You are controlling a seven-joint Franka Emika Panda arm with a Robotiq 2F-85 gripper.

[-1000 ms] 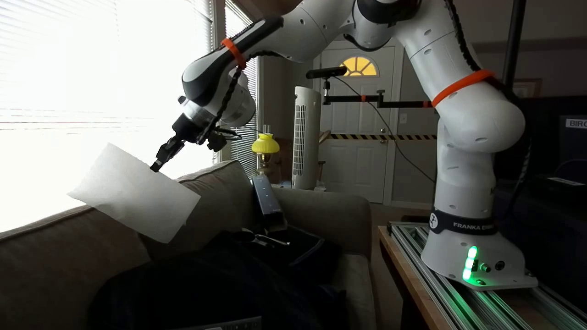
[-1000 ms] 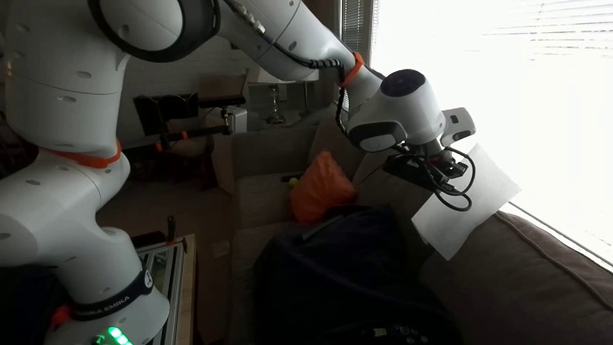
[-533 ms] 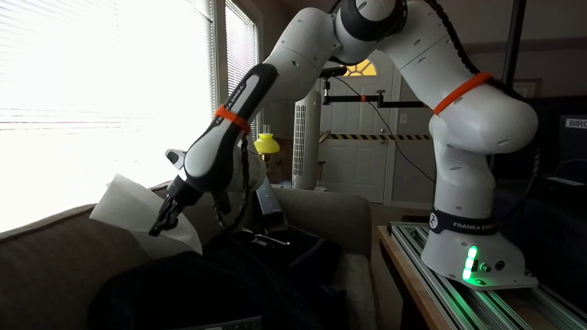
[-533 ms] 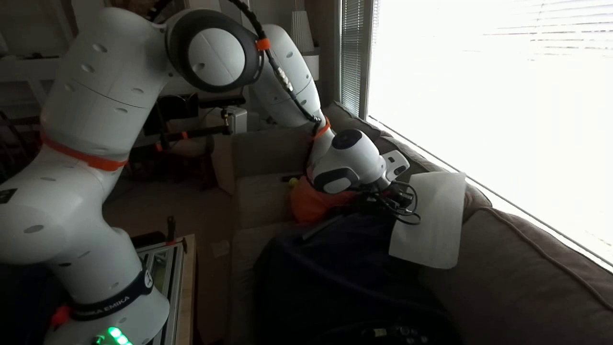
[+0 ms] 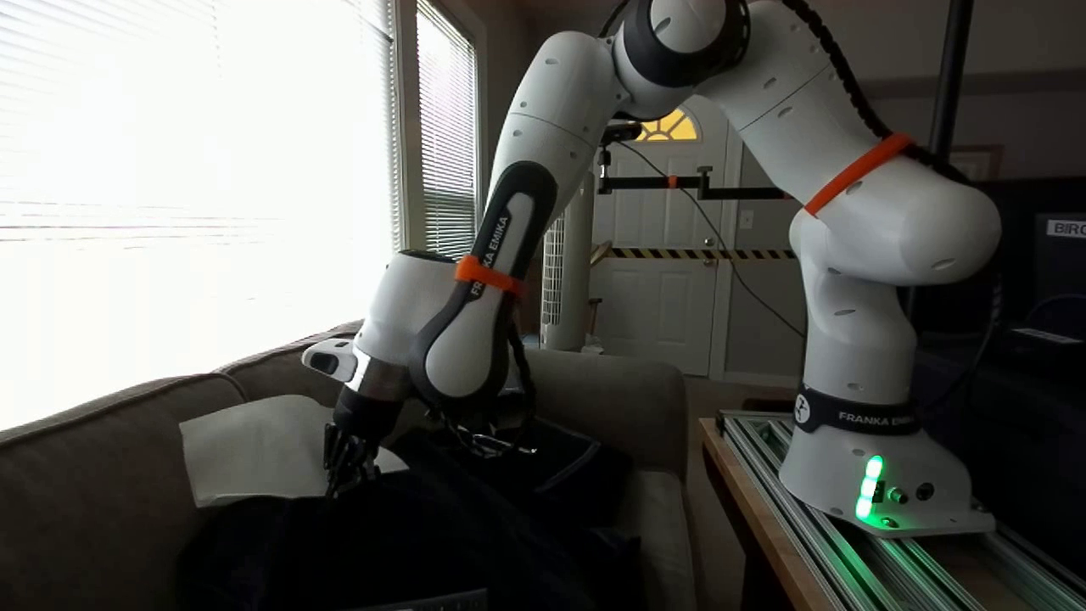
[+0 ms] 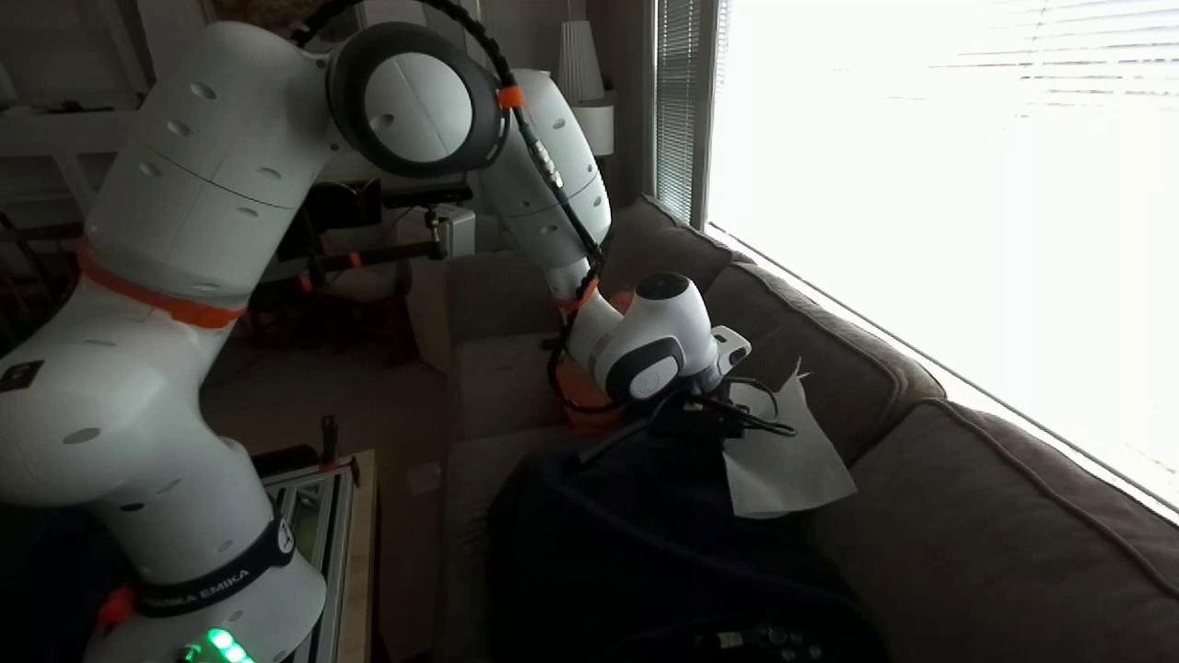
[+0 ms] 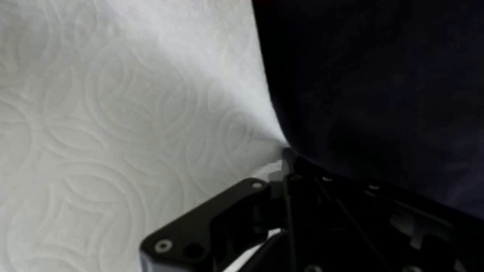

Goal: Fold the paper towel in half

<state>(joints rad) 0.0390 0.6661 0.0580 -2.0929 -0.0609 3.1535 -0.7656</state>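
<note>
Wrist view: the black, linkage-type two-finger end effector [image 7: 289, 155] has its jaws brought together, with an edge of the thin white embossed paper towel [image 7: 113, 143] gathered to the tips and, in all likelihood, pinched there. The dark navy cloth-covered worktop [image 7: 378, 94] lies directly beside the same tips; contact cannot be confirmed. In both exterior views, the paper towel lies at the boundary between the worktop and the grey-brown upholstered sofa backrest [image 5: 110, 484], partly hidden by the end effector; no completed half fold is evident. The following faults are foreseeable. Pressing lower may make the worktop yield and enter the grip with the sheet. Parting the jaws before the pinched edge meets the opposite edge may let the paper spring back. A sharp pull on so small a pinch may tear it. The flexible black cables [image 6: 783, 428], which cross in front of the paper towel in an exterior view, may snag it on retreat and skew the fold.
</note>
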